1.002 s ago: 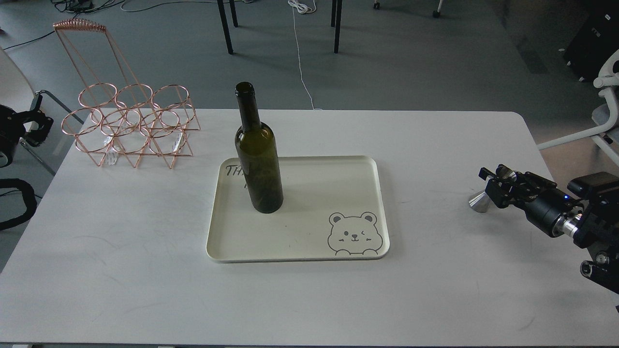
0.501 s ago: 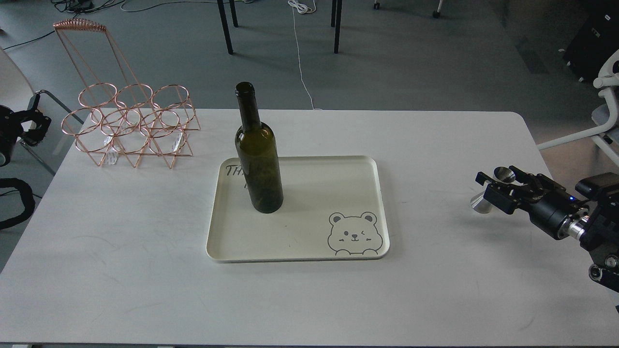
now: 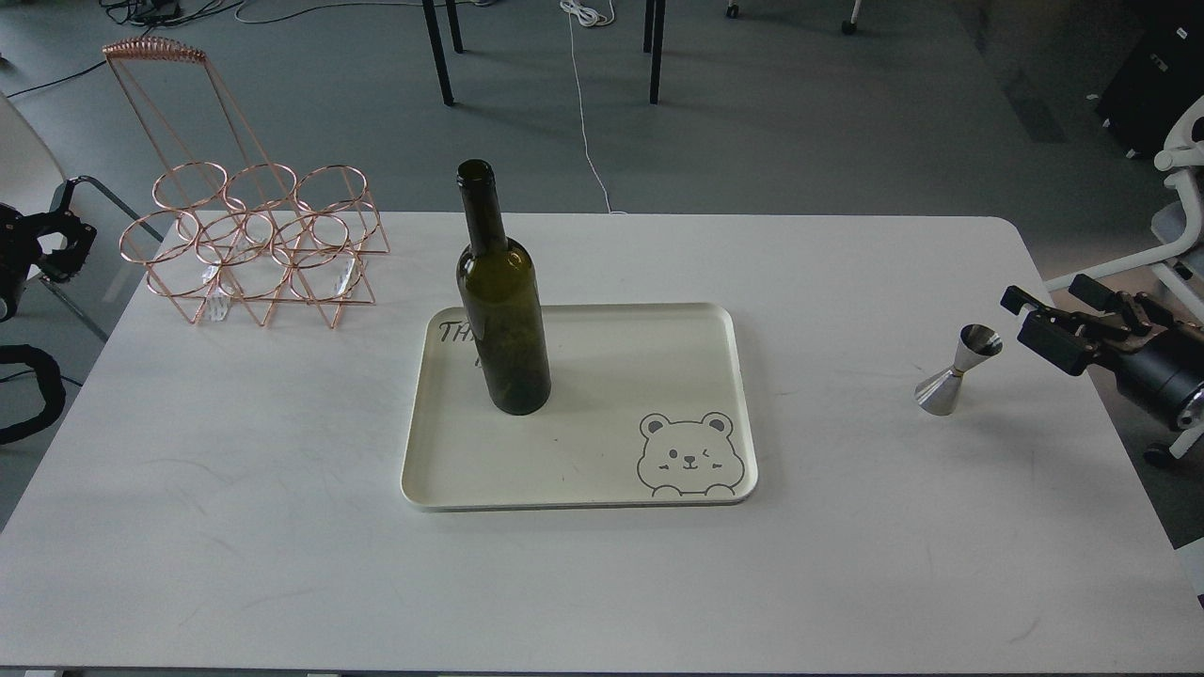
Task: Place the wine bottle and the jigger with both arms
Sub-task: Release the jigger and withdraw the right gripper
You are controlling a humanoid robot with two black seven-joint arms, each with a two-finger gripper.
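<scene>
One wine bottle (image 3: 503,310) (upright), one jigger (image 3: 957,369)

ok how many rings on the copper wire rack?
6 visible. The copper wire rack stands at the table's far-left corner: three rings in its back row, three in its front row. The overlapping wires could hide more.

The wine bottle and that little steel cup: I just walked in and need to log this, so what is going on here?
Nothing is held at this moment. The wine bottle stands upright on the cream tray. The jigger stands on the white table, right of the tray. The right gripper is just right of the jigger, open and clear of it. The left gripper sits off the table's left edge, open and empty. A copper wire rack stands at the far left.
</scene>
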